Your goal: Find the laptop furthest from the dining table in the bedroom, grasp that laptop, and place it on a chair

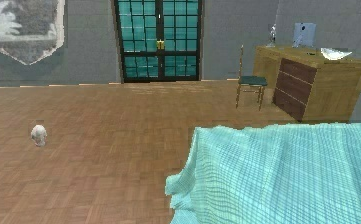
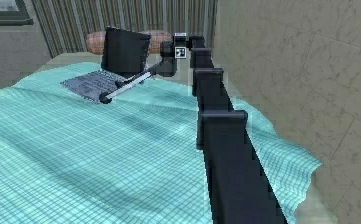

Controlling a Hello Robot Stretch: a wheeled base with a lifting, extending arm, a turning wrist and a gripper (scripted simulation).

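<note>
A teal-covered bed (image 2: 68,150), the arm (image 2: 223,140) stretched over it to a laptop (image 2: 93,85).
The open laptop lies on the bed's far end; the end effector (image 2: 110,95) is at its grey base, and whether it holds anything cannot be told.

no legible text, no readable labels, numbers or signs

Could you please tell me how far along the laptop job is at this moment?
Finding looks done: the arm reaches across the bed and the gripper is at the open laptop. The grasp is in hand: the laptop lies on the cover, and I cannot tell whether the gripper holds it. Left: lifting it and placing it on the chair beside the dresser.
</note>
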